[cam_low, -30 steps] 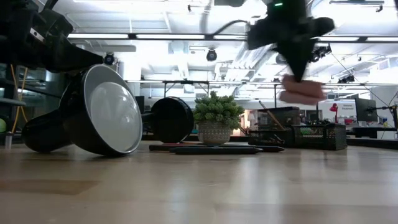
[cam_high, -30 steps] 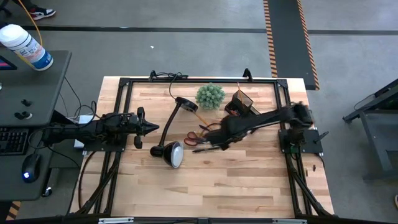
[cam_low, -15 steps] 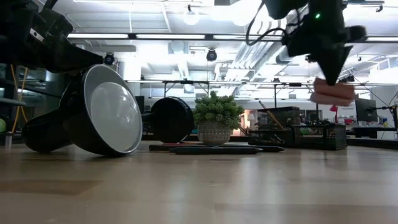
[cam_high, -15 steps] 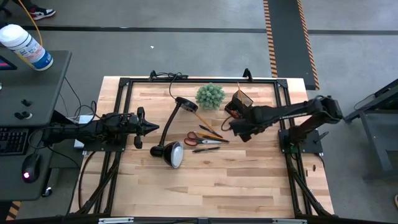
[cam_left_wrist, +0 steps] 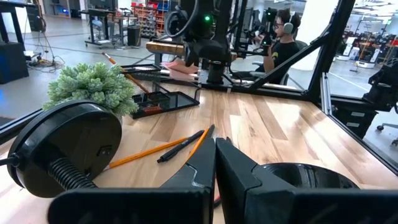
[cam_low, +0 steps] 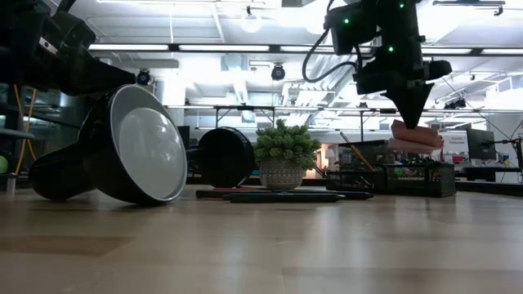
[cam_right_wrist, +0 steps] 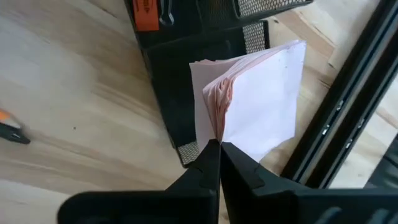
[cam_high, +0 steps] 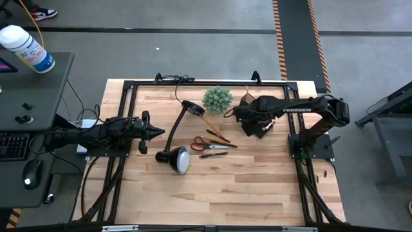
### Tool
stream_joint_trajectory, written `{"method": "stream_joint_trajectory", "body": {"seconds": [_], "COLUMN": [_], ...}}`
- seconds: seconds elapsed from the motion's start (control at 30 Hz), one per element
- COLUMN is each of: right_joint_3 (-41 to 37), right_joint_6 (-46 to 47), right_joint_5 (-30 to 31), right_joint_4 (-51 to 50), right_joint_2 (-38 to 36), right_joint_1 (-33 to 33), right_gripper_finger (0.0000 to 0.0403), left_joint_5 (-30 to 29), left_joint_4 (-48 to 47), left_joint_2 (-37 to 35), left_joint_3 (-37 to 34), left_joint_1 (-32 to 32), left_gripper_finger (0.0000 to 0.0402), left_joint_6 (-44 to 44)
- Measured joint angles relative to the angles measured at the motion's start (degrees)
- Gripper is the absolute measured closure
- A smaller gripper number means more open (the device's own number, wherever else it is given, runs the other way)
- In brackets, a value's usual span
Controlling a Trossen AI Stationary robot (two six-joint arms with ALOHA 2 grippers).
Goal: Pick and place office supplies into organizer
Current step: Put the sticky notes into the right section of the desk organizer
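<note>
Overhead, right fingers pinching pink sticky-note pad, pages fanned, above organizer.

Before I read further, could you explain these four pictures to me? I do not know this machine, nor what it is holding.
It is a robot with two dark arms at a wooden table. One picture looks down from above, one looks level across the tabletop, and two come from cameras on the arms' wrists. The right gripper is shut on a pink sticky-note pad and holds it above the dark organizer. The left gripper is shut and empty, waiting at the left side. On the table lie red scissors, pencils, a tipped desk lamp and a small green plant.
</note>
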Motion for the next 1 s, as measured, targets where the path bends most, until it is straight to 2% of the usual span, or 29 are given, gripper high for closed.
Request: {"method": "stream_joint_trajectory", "body": {"seconds": [0.57,1.0], "right_joint_3": [0.0,0.0], "right_joint_6": [-2.2,-4.9], "right_joint_5": [-0.1,-3.6], "right_joint_4": [4.3,3.9], "right_joint_2": [0.1,6.1], "right_joint_1": [-0.6,-1.4], "right_gripper_finger": [0.0403,0.0403], "left_joint_5": [0.0,0.0], "left_joint_4": [0.0,0.0], "left_joint_2": [0.0,0.0], "left_joint_3": [0.0,0.0], "left_joint_1": [0.0,0.0], "left_gripper_finger": [0.0401,0.0401], "left_joint_6": [0.0,0.0]}}
